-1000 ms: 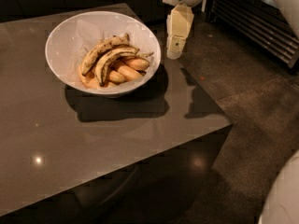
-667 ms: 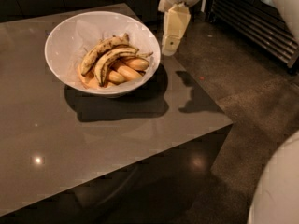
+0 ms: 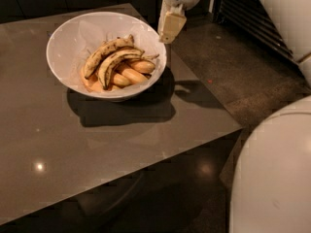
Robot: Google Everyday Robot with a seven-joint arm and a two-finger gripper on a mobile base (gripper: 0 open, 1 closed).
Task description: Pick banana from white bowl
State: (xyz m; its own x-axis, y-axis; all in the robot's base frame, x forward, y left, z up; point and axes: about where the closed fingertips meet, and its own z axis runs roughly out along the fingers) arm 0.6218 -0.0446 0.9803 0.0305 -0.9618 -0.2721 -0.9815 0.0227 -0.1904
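The gripper (image 3: 171, 28) has moved left and now hangs just beside the right rim of the bowl (image 3: 63, 33), above the table (image 3: 73, 144). It is partly open and closing. The banana (image 3: 112, 62) lies untouched in the bowl on orange pieces (image 3: 132, 74), but the reach is already well under way. The arm is cut off at the top edge, and the banana's stem end is hard to make out.
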